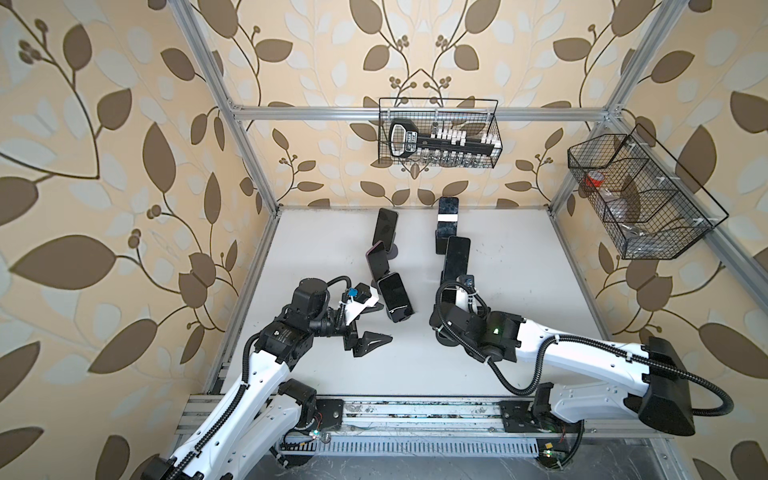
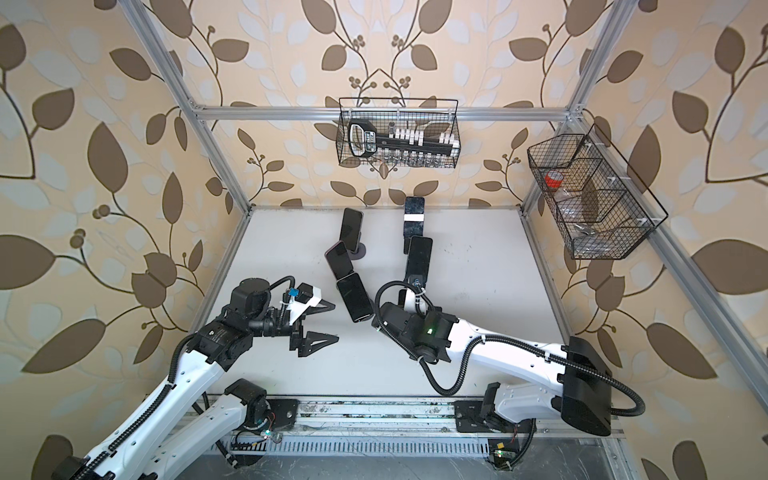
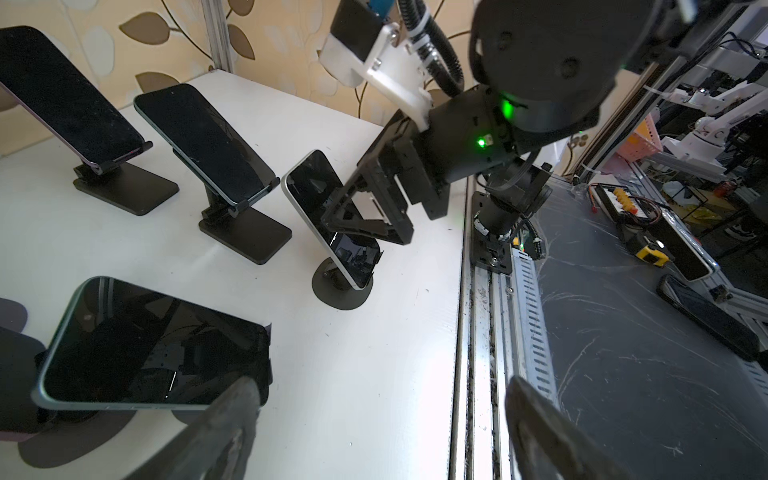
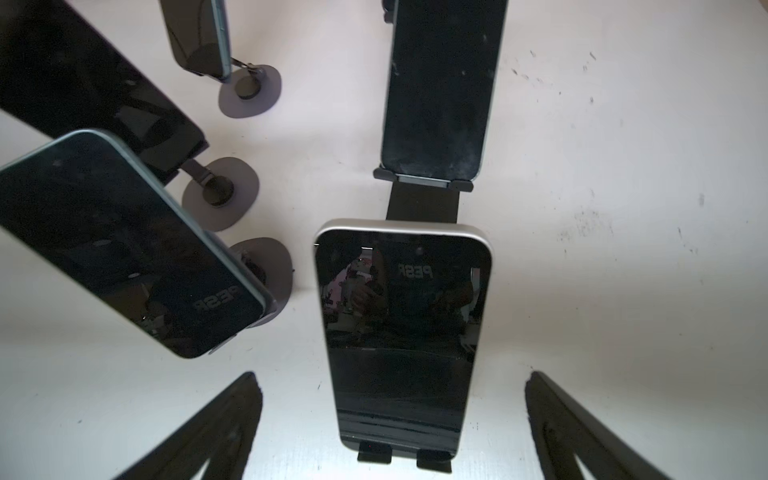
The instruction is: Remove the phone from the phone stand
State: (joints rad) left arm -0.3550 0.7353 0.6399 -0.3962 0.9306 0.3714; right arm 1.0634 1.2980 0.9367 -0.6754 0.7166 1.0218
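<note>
Mirrored letters "PESR" show reflected on the silver-edged phone [image 4: 402, 332] and the green-edged phone [image 4: 124, 249].

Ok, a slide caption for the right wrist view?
Open jaws flank a silver-edged phone propped on its stand.

A robot laboratory, it seems: the white table [image 1: 540, 270] sits inside an aluminium frame [image 1: 311, 112], leaf-pattern panels [image 1: 83, 208] stand around the table, and beyond the table another robot arm [image 3: 723, 104] is seen.

Table [image 1: 519, 316]: left phone row [image 1: 377, 259] on stands [image 1: 393, 251], 11 o'clock from centre; right phone row [image 1: 456, 257] on stands, 1 o'clock; wire basket [image 1: 384, 124] on back wall, 12 o'clock.
</note>
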